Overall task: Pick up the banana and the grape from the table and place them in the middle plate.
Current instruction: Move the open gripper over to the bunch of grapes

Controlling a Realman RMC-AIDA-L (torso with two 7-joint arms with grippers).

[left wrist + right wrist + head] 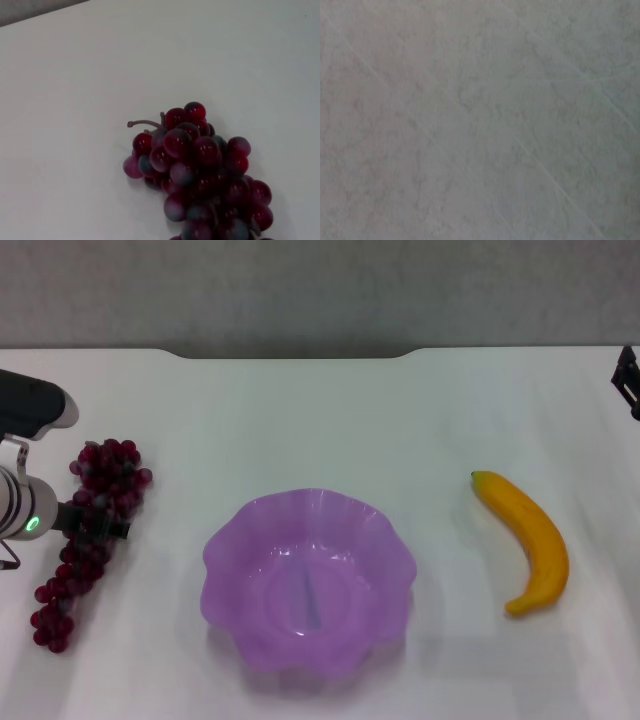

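The grape (pixel 88 530) lies on the white table (pixel 320 410) at the far left, a long dark red-purple bunch running front to back. My left gripper (pixel 100 526) is down at the middle of the bunch, covering part of it. The left wrist view shows the stem end of the grape (pixel 200 170) close below the camera. The banana (pixel 528 540) lies on the table at the right, untouched. The purple middle plate (pixel 215 560) sits empty at the front centre. My right gripper (pixel 628 382) shows only as a dark part at the far right edge, well behind the banana.
The table's far edge has a notch (pixel 290 353) at the back centre. The right wrist view shows only a plain grey surface (pixel 480 120).
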